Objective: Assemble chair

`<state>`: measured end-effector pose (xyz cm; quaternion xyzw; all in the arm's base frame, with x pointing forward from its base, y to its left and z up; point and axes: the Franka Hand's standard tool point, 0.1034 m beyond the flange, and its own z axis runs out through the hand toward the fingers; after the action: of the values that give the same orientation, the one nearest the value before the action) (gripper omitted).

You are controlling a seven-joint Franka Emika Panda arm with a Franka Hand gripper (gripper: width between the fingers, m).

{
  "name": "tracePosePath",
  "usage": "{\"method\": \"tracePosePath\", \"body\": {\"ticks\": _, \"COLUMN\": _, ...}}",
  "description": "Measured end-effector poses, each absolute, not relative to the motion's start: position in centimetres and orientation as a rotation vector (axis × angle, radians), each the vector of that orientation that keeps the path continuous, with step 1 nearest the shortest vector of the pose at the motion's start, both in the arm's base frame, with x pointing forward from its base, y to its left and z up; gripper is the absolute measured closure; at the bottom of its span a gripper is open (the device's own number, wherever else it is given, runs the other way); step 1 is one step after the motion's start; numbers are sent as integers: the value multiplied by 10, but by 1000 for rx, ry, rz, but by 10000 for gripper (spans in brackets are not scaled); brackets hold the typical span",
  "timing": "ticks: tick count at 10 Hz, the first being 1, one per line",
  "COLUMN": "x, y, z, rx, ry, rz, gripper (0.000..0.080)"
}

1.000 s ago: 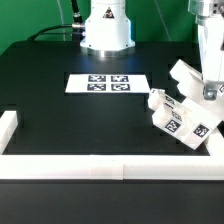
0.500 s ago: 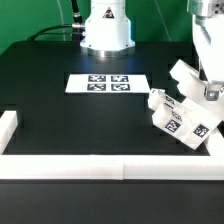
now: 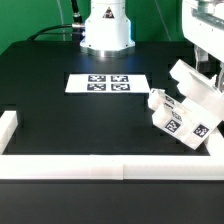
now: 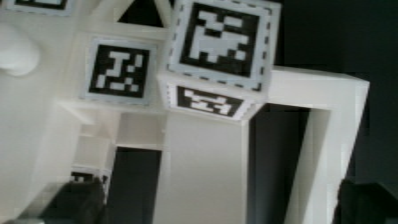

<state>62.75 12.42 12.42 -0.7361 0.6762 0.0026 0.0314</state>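
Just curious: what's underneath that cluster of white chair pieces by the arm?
The chair parts rest on the black table, against the white border wall. Whatever lies directly beneath them is covered.

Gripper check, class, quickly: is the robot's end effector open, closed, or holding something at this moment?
End effector: open. It sits right at the chair parts, with the fingers apart.

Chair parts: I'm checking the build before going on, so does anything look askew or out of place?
Yes. The chair parts sit tilted in a cluster at the exterior view's right, leaning against the white border wall, not squared up. The gripper is right above them. No damage shows.
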Motion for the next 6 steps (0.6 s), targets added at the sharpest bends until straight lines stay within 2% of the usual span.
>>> {"method": "tracePosePath", "body": {"ticks": 3, "x": 627, "y": 124, "z": 123, "rx": -2273, "ry": 2079, "rz": 8, "gripper": 151}}
{"method": "tracePosePath", "body": {"ticks": 6, "x": 608, "y": 118, "z": 127, "rx": -2274, "ry": 2064, "rz": 9, "gripper": 151}}
